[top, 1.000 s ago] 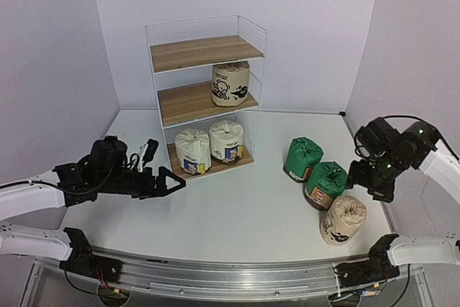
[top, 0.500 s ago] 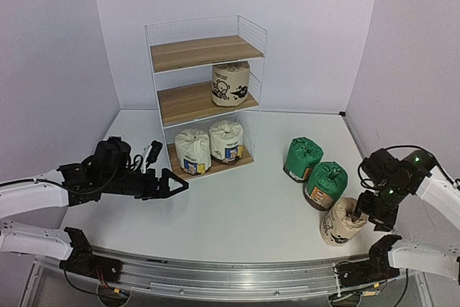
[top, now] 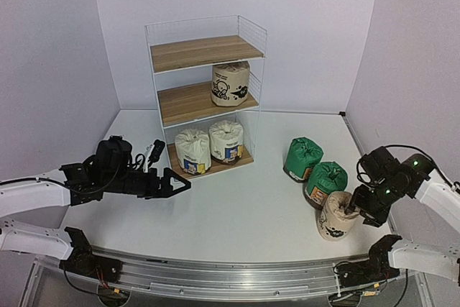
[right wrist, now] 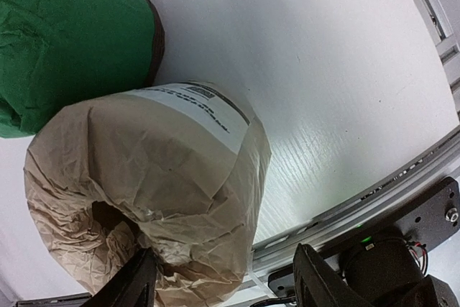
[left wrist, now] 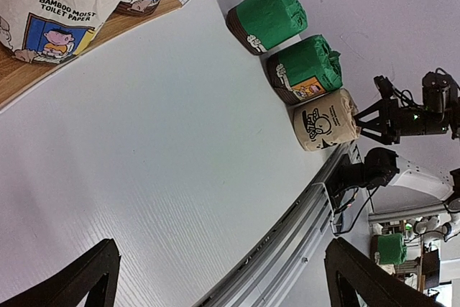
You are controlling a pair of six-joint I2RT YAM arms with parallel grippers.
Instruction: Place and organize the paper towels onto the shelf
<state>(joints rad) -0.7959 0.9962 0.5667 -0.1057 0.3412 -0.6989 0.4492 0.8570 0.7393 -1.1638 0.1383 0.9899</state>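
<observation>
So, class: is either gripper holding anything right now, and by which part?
Nothing is held. The left gripper is open and empty. The right gripper is open astride the gathered top of the beige roll, one finger clear of the paper.

In your right wrist camera a beige roll [right wrist: 165,177] fills the middle. It is wrapped in crinkled paper, with its gathered end bunched toward the right gripper [right wrist: 224,255]. A white printed strip [right wrist: 194,109] runs across the roll's side. You see the gripper's two black fingers [right wrist: 136,282] standing wide apart: one lies against the crumpled paper, the other is clear of the roll. A green roll [right wrist: 65,41] with a dark band sits close against the beige one, on its far left. White table [right wrist: 302,70] spreads to the right, a metal rail [right wrist: 431,12] lines its edge, and a black housing [right wrist: 381,267] below carries a small green light [right wrist: 366,239].
</observation>
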